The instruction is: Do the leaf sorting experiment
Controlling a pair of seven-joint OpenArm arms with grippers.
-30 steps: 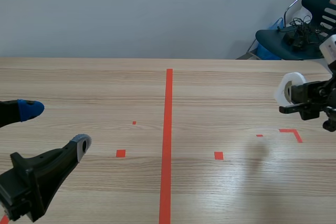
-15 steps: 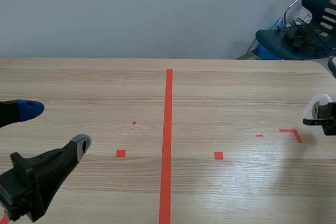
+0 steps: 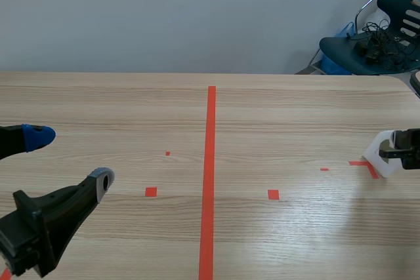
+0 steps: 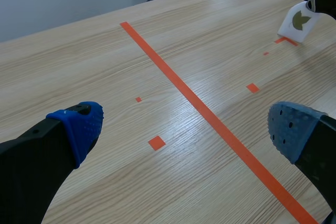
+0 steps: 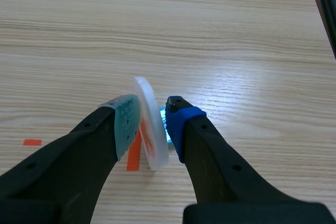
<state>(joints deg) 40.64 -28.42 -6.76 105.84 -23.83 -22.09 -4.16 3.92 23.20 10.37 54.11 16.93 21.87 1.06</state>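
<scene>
Low at the lower left of the scene view: left claw (image 3: 71,159), lying nearly flat over the bench (image 3: 282,116), aimed toward mid-frame. Stands wide apart, blue pad above and grey pad below, with nothing between. Well short of the orange centre line (image 3: 209,181).

At the right edge of the scene view, about mid-height: right claw (image 3: 399,149), reaching in level from the side, close over the wood. Clamps on a thin white disc (image 3: 380,160), one pad on each face. Holds it on edge, slightly tilted, lower rim down at the orange corner mark (image 3: 357,162); cannot tell whether touching. Shows an olive-green leaf shape (image 4: 300,20) on the face turned toward the left arm.

Beyond the bench, upper right of the scene view: dark chair (image 3: 377,37) with cables on the seat.
</scene>
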